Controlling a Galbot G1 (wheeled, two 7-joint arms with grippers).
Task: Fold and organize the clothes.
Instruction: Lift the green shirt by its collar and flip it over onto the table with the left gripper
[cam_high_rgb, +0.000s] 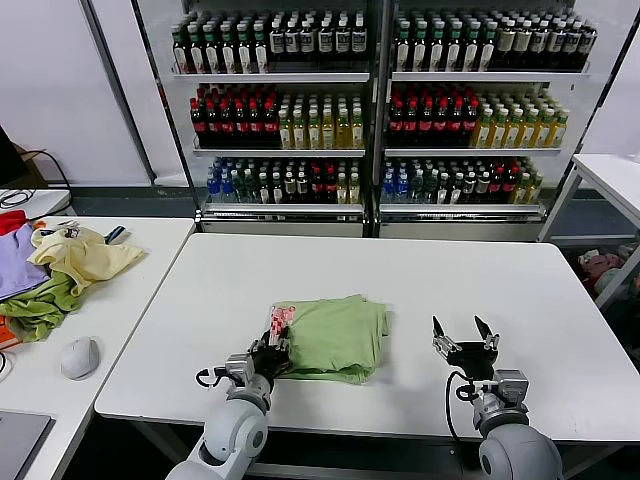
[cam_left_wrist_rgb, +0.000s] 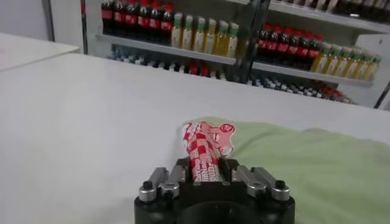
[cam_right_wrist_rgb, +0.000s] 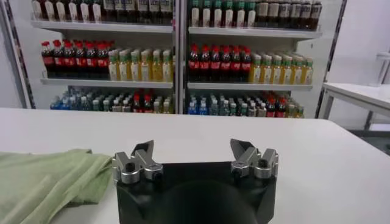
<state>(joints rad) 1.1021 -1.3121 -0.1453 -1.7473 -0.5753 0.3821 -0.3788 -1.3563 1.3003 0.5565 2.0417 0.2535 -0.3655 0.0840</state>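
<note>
left pincer (cam_high_rgb: 273, 352) clamping folded green shirt (cam_high_rgb: 340, 335) corner, right pincer (cam_high_rgb: 465, 335) spread

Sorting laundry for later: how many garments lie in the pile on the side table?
4 visible: pale yellow garment on top, purple garment beside it, darker green garment beneath, red garment behind. More may be hidden.

Legible text: none. Bottles (cam_high_rgb: 330, 40) on the shelves (cam_high_rgb: 270, 76): labels too small to read. Red-and-white patterned patch (cam_left_wrist_rgb: 207, 146) on the light green polo shirt (cam_high_rgb: 335, 335): checks and curling marks only, no letters or numbers made out. No signs or brand names readable elsewhere.
</note>
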